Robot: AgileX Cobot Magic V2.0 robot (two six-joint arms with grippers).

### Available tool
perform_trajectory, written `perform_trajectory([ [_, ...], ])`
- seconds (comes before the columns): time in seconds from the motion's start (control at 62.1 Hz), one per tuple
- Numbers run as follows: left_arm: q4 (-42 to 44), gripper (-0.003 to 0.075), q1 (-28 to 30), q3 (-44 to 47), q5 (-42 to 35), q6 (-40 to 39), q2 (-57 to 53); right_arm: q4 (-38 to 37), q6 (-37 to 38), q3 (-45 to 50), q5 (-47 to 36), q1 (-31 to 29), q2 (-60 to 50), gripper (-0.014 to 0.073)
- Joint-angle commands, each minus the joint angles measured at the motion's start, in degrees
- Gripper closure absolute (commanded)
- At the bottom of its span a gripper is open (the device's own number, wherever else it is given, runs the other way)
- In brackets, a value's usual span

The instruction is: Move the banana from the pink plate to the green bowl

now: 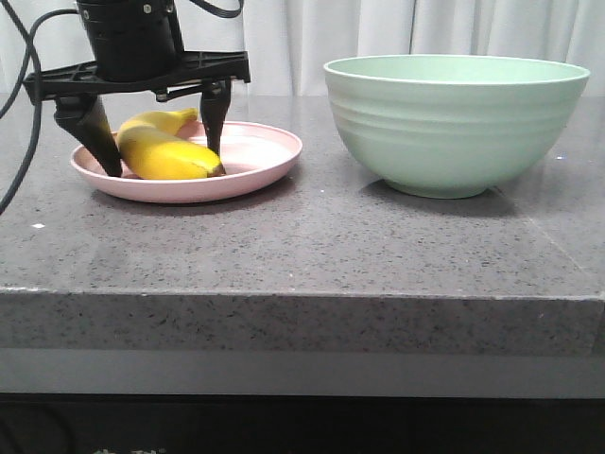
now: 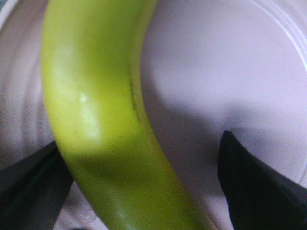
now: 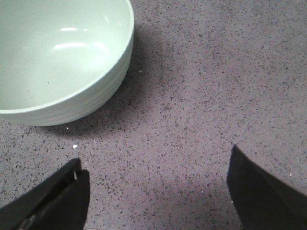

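The yellow banana [image 1: 165, 151] lies on the pink plate [image 1: 255, 161] at the left of the table. My left gripper [image 1: 161, 156] is open and lowered over the plate, one finger on each side of the banana. In the left wrist view the banana [image 2: 96, 124] fills the space between the fingers; one finger [image 2: 29, 187] is at its side, the other finger [image 2: 254, 187] stands apart from it over the plate [image 2: 216, 72]. The green bowl [image 1: 454, 118] stands at the right and looks empty [image 3: 57, 52]. My right gripper [image 3: 156, 187] is open over bare table beside the bowl.
The grey speckled countertop [image 1: 312, 246] has its front edge close to the camera. A white curtain [image 1: 378, 33] hangs behind. Black cables [image 1: 24, 95] hang at the far left.
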Motion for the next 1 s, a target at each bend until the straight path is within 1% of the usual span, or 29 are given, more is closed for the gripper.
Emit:
perform_trajectory([
  [0.0, -0.6, 0.0199, 0.1, -1.6, -0.7, -0.5, -2.3, 0.3, -0.1, -2.0, -3.3, -0.1, 0.1, -0.0008],
  [0.177, -0.9, 0.0398, 0.1, -3.0, 0.5, -0.3, -2.3, 0.3, -0.1, -2.0, -3.3, -0.1, 0.1, -0.0008],
  [0.29, -0.9, 0.05, 0.1, -5.1, 2.9, -0.1, -2.3, 0.3, -0.1, -2.0, -3.3, -0.1, 0.1, -0.0008],
  [0.338, -0.9, 0.0526, 0.1, -6.6, 4.3, 0.2, -2.3, 0.3, -0.1, -2.0, -3.3, -0.1, 0.1, -0.0008],
  [0.403, -0.9, 0.0542, 0.1, -8.4, 5.8, 1.9, -2.3, 0.3, -0.1, -2.0, -3.3, -0.1, 0.1, -0.0008],
  [0.531, -0.9, 0.0541, 0.1, -11.3, 9.0, 5.6, -2.7, 0.3, -0.1, -2.0, -3.4, -0.1, 0.1, -0.0008],
  [0.725, -0.9, 0.0541, 0.1, -11.6, 9.4, 13.2, -8.3, 0.3, -0.1, -2.0, -3.4, -0.1, 0.1, -0.0008],
  [0.853, -1.8, 0.0541, 0.9, -9.7, 7.1, 16.6, -14.0, 0.3, -0.1, -2.0, -3.3, -0.1, 0.1, -0.0008],
  [0.982, -7.1, 0.0541, 2.8, -3.8, 0.6, 22.3, -20.8, 0.4, -0.1, -2.0, -3.3, -0.1, 0.1, -0.0008],
])
